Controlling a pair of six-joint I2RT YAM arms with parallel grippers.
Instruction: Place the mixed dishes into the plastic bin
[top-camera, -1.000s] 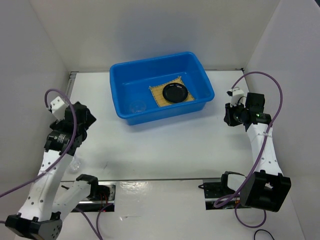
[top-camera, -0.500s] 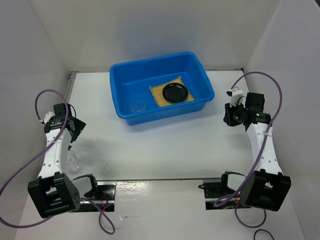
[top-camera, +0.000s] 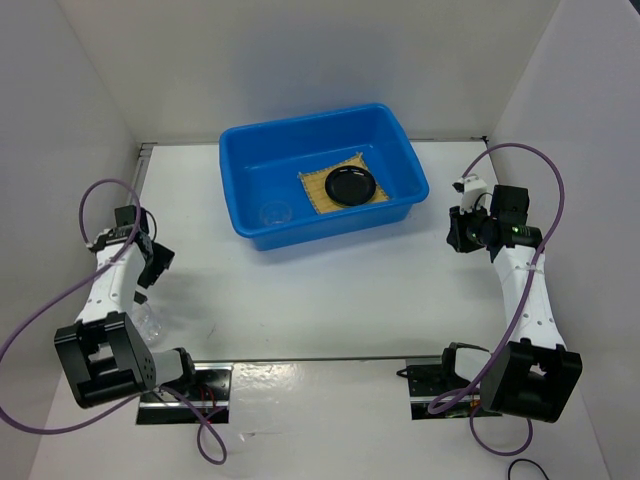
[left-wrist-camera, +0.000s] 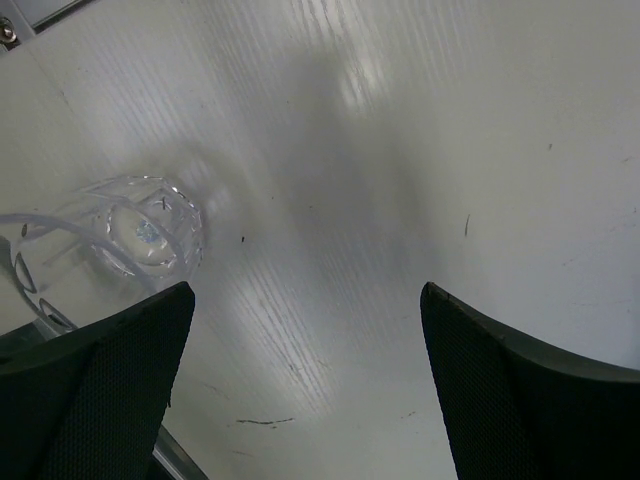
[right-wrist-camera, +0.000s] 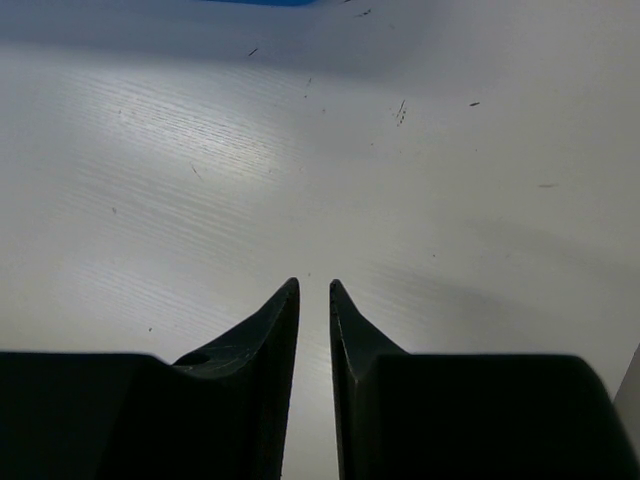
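Overhead, the blue bin (top-camera: 285, 175) sits in the upper middle of the frame on the white worktop (top-camera: 330, 290). Inside it, the bamboo mat (top-camera: 313, 192) lies flat on the bin floor toward the right half. The black plate (top-camera: 351, 185) rests on top of the mat, covering much of its middle and right part. A clear glass cup (top-camera: 275, 212) is on the bin floor near the lower left corner, apart from the mat.

A second clear cup (left-wrist-camera: 130, 230) is outside the bin, on the worktop at the lower left of the overhead frame. It is close beside the left arm's lower link and well apart from the bin. In the left wrist view it shows at the left edge, partly cut off by the left-hand finger. Whether it stands upright or lies on its side I cannot tell.

The left claw (left-wrist-camera: 305, 300) hangs over the worktop at the left of the overhead frame. Its jaws are spread wide, with worktop showing in the gap, and it holds nothing. The second clear cup lies just outside that gap, beside the left-hand finger rather than between the two.

The right claw (right-wrist-camera: 314, 290) is at the right of the overhead frame, level with the bin's near right corner and apart from it. Its fingers are drawn almost together, with only a thin slit between the tips and nothing gripped. Worktop fills the right wrist view beneath them, and a sliver of blue shows at its top edge.
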